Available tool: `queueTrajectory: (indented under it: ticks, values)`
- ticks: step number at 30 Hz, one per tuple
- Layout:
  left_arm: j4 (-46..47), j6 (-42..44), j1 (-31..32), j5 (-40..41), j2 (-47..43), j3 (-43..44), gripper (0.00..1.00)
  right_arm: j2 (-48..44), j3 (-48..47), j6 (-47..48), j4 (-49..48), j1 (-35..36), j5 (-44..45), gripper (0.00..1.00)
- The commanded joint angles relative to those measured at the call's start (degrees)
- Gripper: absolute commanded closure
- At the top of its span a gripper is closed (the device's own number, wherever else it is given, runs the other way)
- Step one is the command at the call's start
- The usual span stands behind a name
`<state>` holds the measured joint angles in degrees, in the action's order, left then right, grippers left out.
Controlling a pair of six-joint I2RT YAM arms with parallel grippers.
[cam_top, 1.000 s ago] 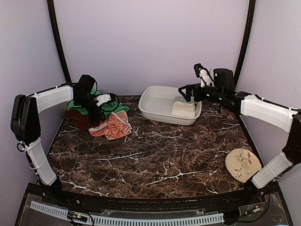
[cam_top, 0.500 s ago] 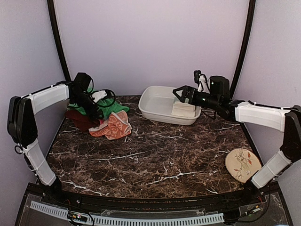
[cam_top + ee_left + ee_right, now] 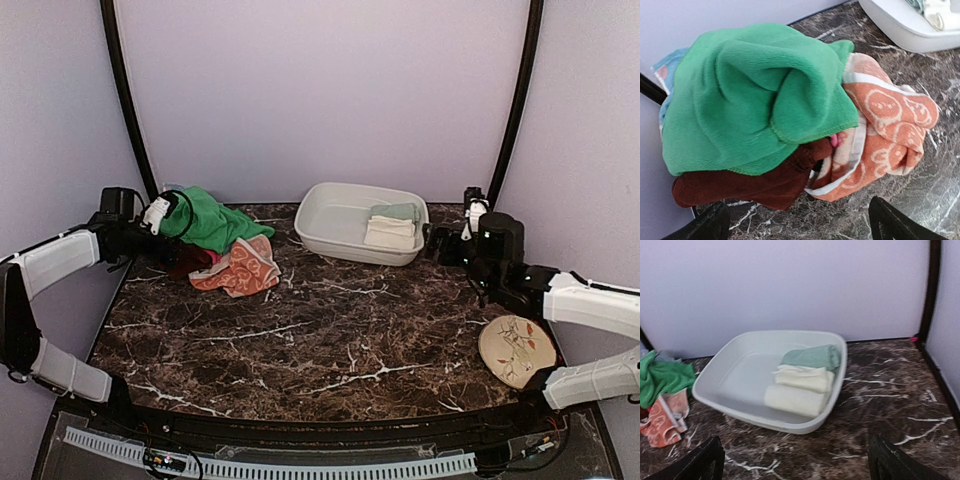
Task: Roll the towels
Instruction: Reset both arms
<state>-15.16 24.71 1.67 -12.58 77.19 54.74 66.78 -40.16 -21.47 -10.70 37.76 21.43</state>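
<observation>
Clearly spread wide, the left end effector (image 3: 800,229) holds nothing; just right of it, heaped far left on the dark marble counter (image 3: 350,330), lie a bright green fleece towel (image 3: 750,95), an orange swirl-patterned towel (image 3: 885,135) and a dark maroon towel (image 3: 755,182). The right end effector (image 3: 797,462), equally spread and empty, faces a white rectangular plastic basin (image 3: 790,424) holding rolled cream-white towels (image 3: 795,399) and a pale sage-green towel (image 3: 812,357).

Basin (image 3: 345,248): your twelve o'clock, far side of the table (image 3: 330,330).
Rolled towels (image 3: 390,232): in the basin, right end.
Towel heap (image 3: 215,240): your ten o'clock, left of the basin.
Plate (image 3: 517,350): your four o'clock, right edge.
</observation>
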Motion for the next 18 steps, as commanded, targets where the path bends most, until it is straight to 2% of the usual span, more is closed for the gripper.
queueTrajectory:
  ticks: [1,3,5,6,11,12,15,18]
  values:
    - [22.3,-9.1,-1.4,-2.2,-2.8,-9.7,0.01,-9.3,10.2,7.8,-9.9,-1.7,26.3,0.0]
    - [30.5,-10.7,-1.5,-2.6,-2.3,-14.5,0.01,-11.4,14.8,13.4,-12.3,-2.9,31.8,0.0]
    - [39.1,-12.7,-1.7,-2.5,-1.2,-19.2,0.01,-13.2,18.7,13.6,-14.7,-4.8,39.3,0.0]
    - [43.1,-13.8,-1.7,-2.2,-0.5,-21.7,0.01,-15.0,21.0,13.8,-17.0,-6.1,40.3,0.0]
    - [67.7,-15.8,-1.9,-0.1,2.3,-33.1,0.01,-23.1,33.4,25.9,-37.9,-13.5,28.9,0.0]
    - [68.6,-16.1,-1.9,1.4,3.1,-33.5,0.01,-23.2,34.4,26.2,-38.9,-15.5,27.2,0.0]
    - [74.7,-17.5,-2.4,4.9,6.9,-35.8,0.01,-19.7,35.0,21.4,-39.6,-21.0,23.1,0.0]
    - [88.3,-18.9,-2.6,6.8,12.2,-40.0,0.01,-11.5,35.8,20.2,-48.4,-24.6,18.7,0.0]
